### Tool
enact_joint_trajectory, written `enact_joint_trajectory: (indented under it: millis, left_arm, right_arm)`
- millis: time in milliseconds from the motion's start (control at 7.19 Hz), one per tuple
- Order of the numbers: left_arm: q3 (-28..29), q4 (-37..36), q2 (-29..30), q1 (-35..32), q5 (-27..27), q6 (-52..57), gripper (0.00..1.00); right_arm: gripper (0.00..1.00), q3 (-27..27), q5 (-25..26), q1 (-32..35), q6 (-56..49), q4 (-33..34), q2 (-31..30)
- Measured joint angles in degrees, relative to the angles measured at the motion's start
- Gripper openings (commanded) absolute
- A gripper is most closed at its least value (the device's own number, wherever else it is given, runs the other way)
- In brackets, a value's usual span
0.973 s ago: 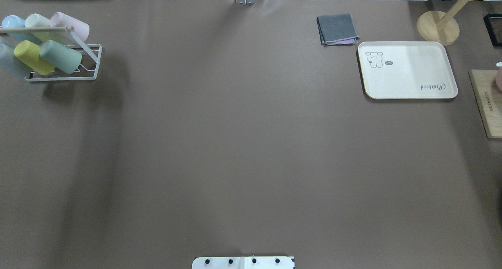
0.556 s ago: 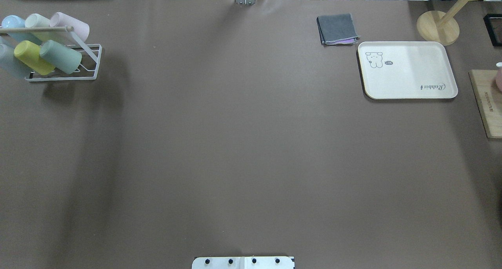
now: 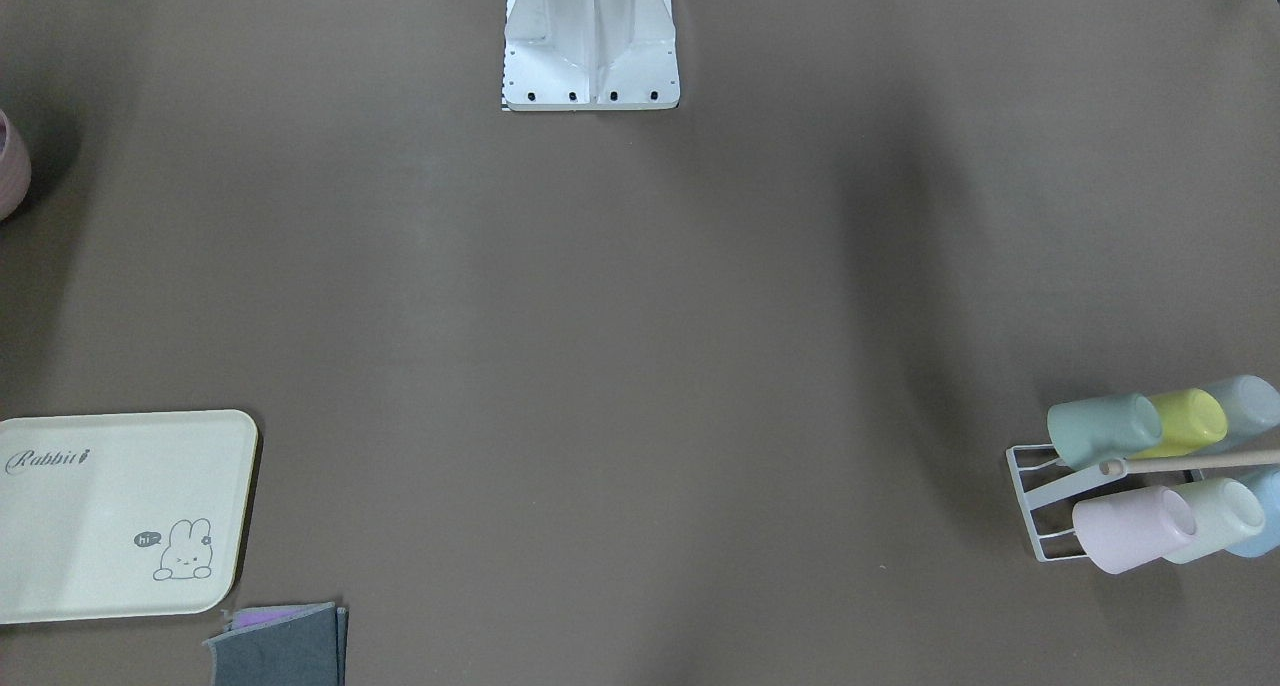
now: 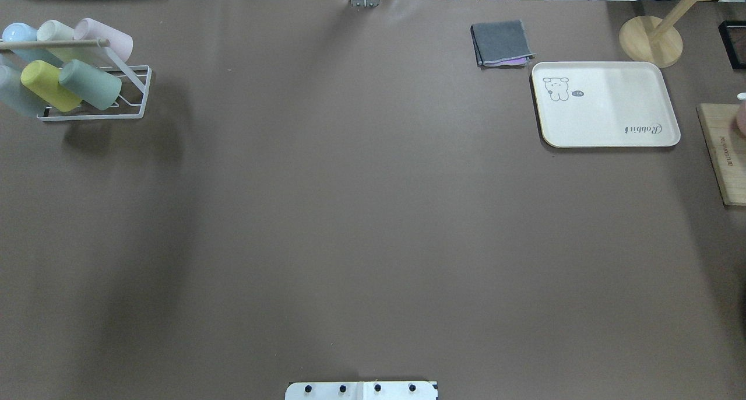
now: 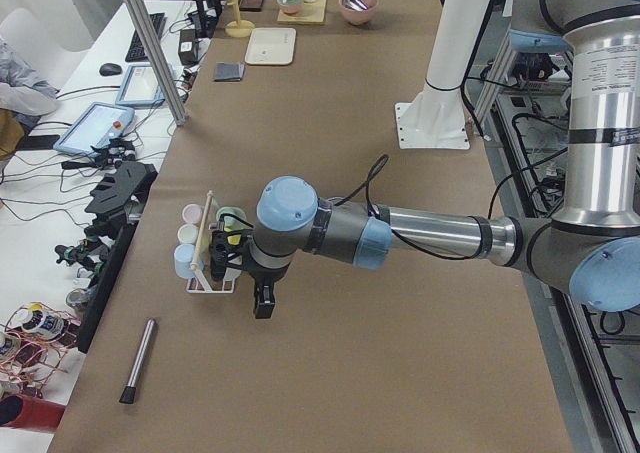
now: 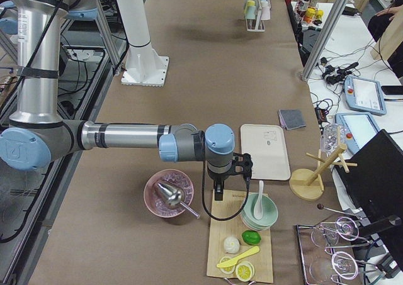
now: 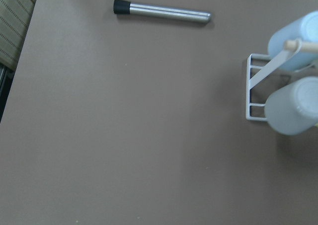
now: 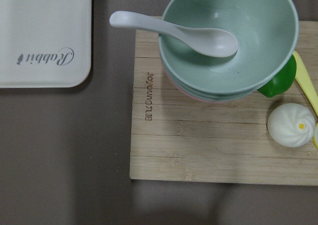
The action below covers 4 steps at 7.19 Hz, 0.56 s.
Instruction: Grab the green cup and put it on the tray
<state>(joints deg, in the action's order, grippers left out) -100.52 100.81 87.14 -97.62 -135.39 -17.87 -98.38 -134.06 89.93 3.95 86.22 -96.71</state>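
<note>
The green cup is not on the tray yet. It leans on its side in a white wire rack at the far left corner of the table, touching a yellow cup. The tray lies flat near the far right corner, well apart from the cup. The left gripper hangs over the table just beside the rack. The right gripper hangs over a wooden board at the right edge, near the tray. I cannot tell if the fingers of either one are apart or together. The cup looks like light, hard plastic that will not bend. Its side looks smooth, so it may slip a bit. It gets a little thinner toward one end. A good place to hold it is around the side, near the end that sticks out from the rack, away from the yellow cup.
</note>
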Motion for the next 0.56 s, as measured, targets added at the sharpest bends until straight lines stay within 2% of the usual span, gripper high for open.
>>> enact_joint_trajectory:
  millis: [278, 556]
  left_arm:
    - [-0.3, 2.5, 2.2, 2.2, -0.8, -1.9, 0.97]
    - [0.0, 3.4, 6.5, 7.6, -0.5, -2.3, 0.97]
  right_arm:
    - [1.0, 0.7, 0.0, 0.0, 0.0, 0.0, 0.2]
    - [0.98, 1.4, 0.3, -0.6, 0.1, -0.1, 2.0]
